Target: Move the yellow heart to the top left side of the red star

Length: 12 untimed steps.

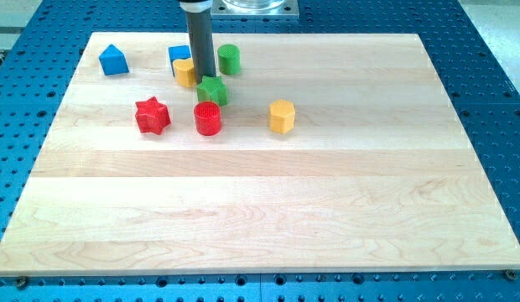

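The yellow heart (185, 73) lies near the view's top, partly hidden behind my rod. The red star (152, 115) sits below and to the left of it. My tip (203, 80) rests at the heart's right edge, between the heart and the green star (213, 90). A blue block (178, 55) stands just behind the heart, touching or nearly touching it.
A red cylinder (207, 118) sits right of the red star. A green cylinder (229, 59) stands right of my rod. A yellow hexagon (281, 116) lies further right. A blue house-shaped block (113, 60) is at the top left. The wooden board (268, 210) lies on a blue perforated table.
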Each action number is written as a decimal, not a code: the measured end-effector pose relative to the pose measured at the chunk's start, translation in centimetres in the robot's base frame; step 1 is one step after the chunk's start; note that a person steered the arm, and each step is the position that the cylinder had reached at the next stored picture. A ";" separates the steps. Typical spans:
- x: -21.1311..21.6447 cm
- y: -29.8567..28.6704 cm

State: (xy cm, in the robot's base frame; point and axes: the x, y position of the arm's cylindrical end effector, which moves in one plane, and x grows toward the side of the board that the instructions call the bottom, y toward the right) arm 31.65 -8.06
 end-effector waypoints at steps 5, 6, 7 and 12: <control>0.8 -7.4; 0.8 -10.4; 3.1 -14.9; 1.5 -19.6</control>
State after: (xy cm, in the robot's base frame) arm 33.17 -27.62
